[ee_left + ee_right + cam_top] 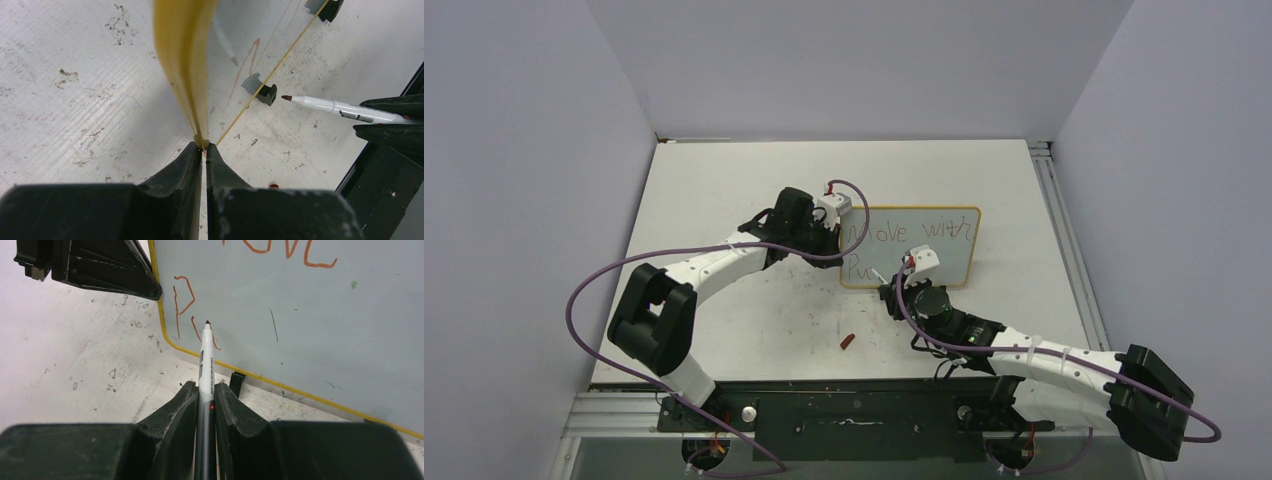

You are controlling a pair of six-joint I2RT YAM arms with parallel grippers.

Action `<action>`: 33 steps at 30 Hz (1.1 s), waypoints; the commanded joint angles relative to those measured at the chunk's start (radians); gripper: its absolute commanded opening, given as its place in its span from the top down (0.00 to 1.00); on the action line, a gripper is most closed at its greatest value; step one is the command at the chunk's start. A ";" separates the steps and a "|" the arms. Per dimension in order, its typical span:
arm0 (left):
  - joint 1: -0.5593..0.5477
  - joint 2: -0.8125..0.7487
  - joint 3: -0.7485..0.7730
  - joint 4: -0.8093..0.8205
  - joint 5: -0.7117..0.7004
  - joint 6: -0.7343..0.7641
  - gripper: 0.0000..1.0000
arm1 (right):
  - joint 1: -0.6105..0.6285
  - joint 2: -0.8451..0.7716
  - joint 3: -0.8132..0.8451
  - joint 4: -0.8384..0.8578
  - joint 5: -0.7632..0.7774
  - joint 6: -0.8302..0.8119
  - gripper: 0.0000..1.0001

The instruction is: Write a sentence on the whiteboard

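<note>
The whiteboard [924,255] stands upright on its feet mid-table, yellow-framed. The sentence [909,233] reads "Move with" on the top line, with "Pu" [182,305] started below it in reddish-brown. My left gripper [839,238] is shut on the board's left edge, seen edge-on as a yellow strip [182,65] running up from the left gripper [204,146]. My right gripper [205,387] is shut on a white marker [206,365]. The marker's tip points at the board face just right of the "P", a little off it. In the left wrist view the marker [345,109] comes in from the right.
A red marker cap [848,341] lies on the scuffed white table in front of the board. Black feet [236,383] prop the board's lower edge. Walls close in the table at left, right and back, and a rail [1064,240] runs along the right side.
</note>
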 commanded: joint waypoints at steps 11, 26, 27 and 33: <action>0.000 -0.009 0.054 0.026 0.012 -0.006 1.00 | -0.006 0.071 0.018 0.126 0.061 -0.019 0.95; 0.000 -0.012 0.053 0.025 0.014 -0.004 1.00 | -0.033 0.099 0.008 0.101 0.108 0.005 0.95; 0.000 -0.013 0.053 0.026 0.014 -0.004 1.00 | -0.033 0.096 0.006 0.098 0.111 0.009 0.95; 0.000 -0.016 0.052 0.025 0.012 -0.004 1.00 | -0.035 0.072 -0.014 0.074 0.116 0.029 0.95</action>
